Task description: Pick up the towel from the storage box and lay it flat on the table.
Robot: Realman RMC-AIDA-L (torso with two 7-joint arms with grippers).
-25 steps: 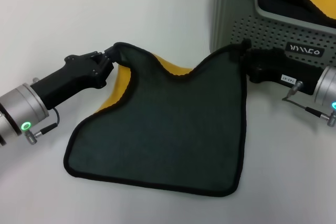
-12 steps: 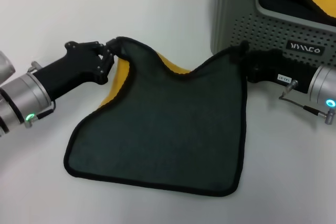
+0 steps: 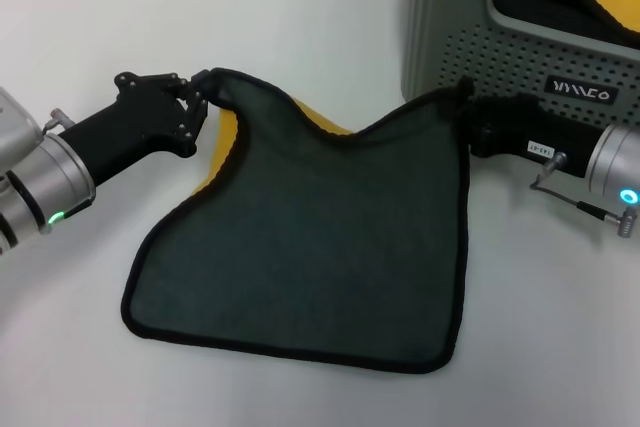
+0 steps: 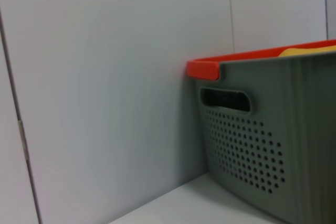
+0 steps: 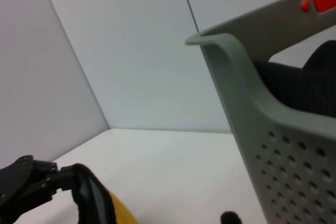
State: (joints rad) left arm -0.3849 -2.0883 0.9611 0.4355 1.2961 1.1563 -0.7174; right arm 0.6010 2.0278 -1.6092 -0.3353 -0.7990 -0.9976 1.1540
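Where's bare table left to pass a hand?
Bare table lies behind the towel, left of the storage box, and along the front left corner. It is crowded where the right hand sits against the box; the left hand grips the towel's far left corner.

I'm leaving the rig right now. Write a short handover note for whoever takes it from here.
Left hand: shut on the towel's far left corner.
Right hand: shut on the far right corner, just in front of the box.
Towel: out of the box, near part lying on the table, far edge sagging between the hands, yellow underside showing by the left hand.
Done: pickup from the box.
Left: lower the far edge flat, release both corners.
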